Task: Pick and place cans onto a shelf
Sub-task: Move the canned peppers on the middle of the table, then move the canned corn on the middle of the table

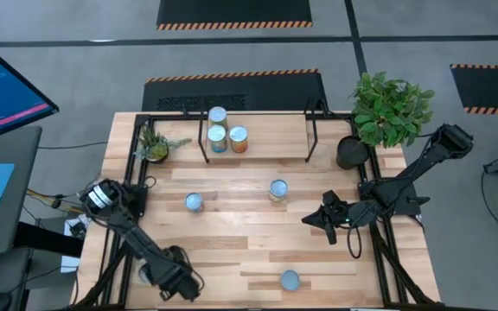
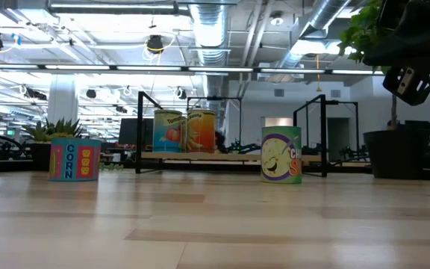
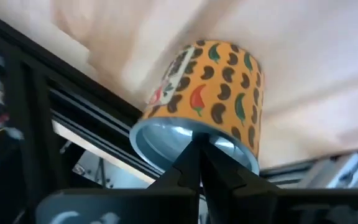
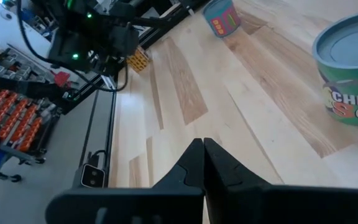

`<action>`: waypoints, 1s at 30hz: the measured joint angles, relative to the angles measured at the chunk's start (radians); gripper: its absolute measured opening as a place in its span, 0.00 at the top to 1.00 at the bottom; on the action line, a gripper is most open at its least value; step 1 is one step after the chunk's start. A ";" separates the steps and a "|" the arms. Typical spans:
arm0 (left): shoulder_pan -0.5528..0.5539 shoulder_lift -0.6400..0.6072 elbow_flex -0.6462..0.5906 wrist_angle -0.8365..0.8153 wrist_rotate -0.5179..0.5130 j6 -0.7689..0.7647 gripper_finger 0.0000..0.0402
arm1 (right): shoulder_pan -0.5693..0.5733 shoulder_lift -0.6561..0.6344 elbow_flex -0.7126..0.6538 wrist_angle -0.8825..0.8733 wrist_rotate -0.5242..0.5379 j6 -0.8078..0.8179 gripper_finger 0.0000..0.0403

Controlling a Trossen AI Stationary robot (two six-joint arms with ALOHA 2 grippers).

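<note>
My left gripper (image 1: 178,281) sits at the table's near-left corner with its fingers pressed together, pinching the rim of an orange bean-patterned can (image 3: 204,102) by the table edge. My right gripper (image 1: 316,219), fingers also closed and holding nothing, hovers over the right side of the table (image 1: 232,246) near the green can (image 1: 277,190). The shelf (image 1: 266,131) at the far edge carries three cans (image 1: 226,134). A blue corn can (image 1: 194,202) stands left of centre, and another can (image 1: 290,280) waits near the front edge.
</note>
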 joint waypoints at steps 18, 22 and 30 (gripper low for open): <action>0.482 0.012 0.198 0.032 -0.653 0.477 1.00 | 0.000 0.000 0.000 -0.004 0.000 -0.005 0.97; 0.532 0.009 0.350 0.036 -0.697 0.572 1.00 | 0.000 0.000 0.000 -0.004 0.000 -0.003 0.97; 0.515 0.008 0.496 -0.173 -0.679 0.638 1.00 | 0.000 0.000 0.000 -0.006 0.000 -0.001 0.97</action>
